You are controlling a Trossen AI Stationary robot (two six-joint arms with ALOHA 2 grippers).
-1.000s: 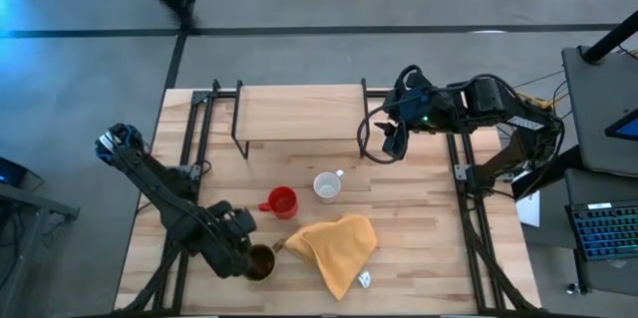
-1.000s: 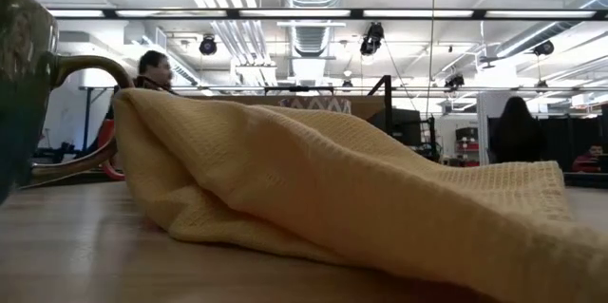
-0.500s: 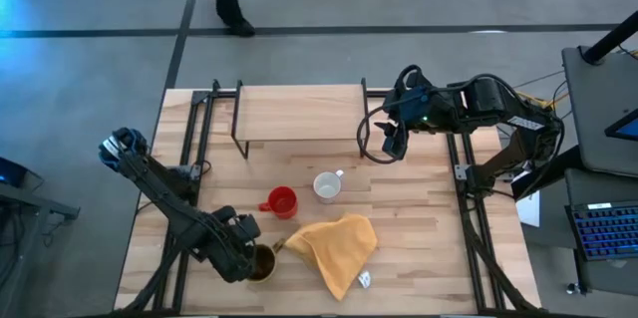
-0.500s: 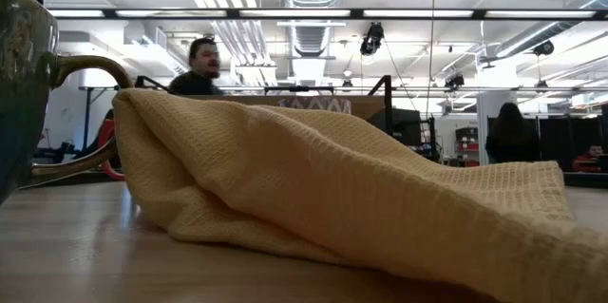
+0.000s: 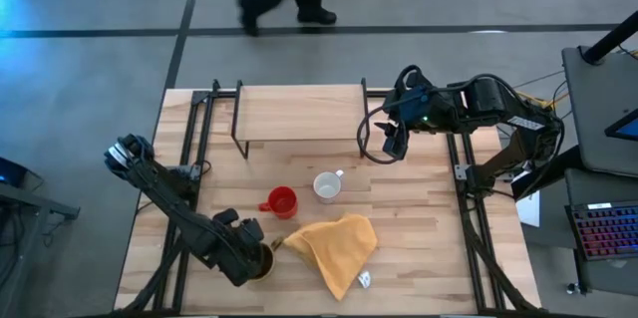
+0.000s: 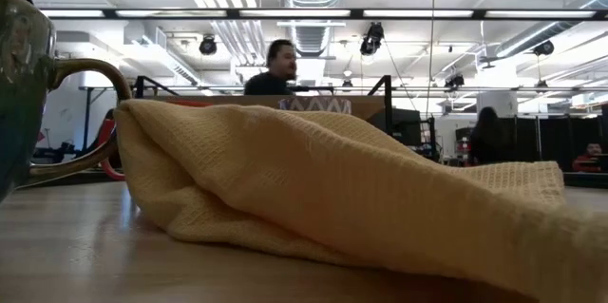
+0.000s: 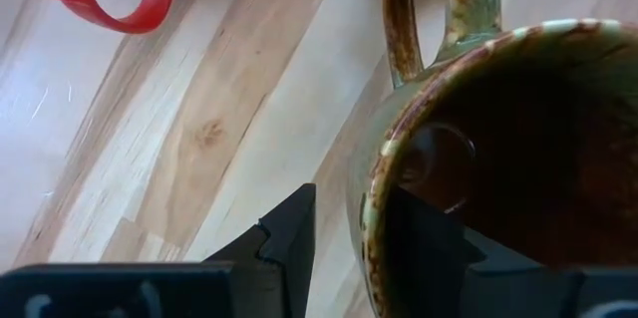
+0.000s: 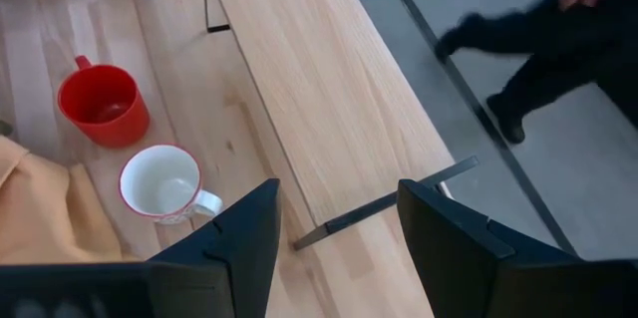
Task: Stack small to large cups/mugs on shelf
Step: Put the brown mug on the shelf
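olive-brown mug (image 7: 478,149) wall between left end effector (image 7: 349,248) fingers, fingers apart

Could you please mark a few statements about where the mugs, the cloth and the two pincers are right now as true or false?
1. The left pincer has one finger inside the olive-brown mug and one outside its wall. True.
2. The shelf already holds the red mug. False: the red mug stands on the tabletop, and the shelf is bare.
3. The white mug stands between the red mug and the right arm's side. True.
4. The right pincer grips the white mug. False: it hangs open near the shelf's end, holding nothing.
5. The yellow cloth lies on the shelf. False: it lies on the tabletop beside the olive-brown mug.
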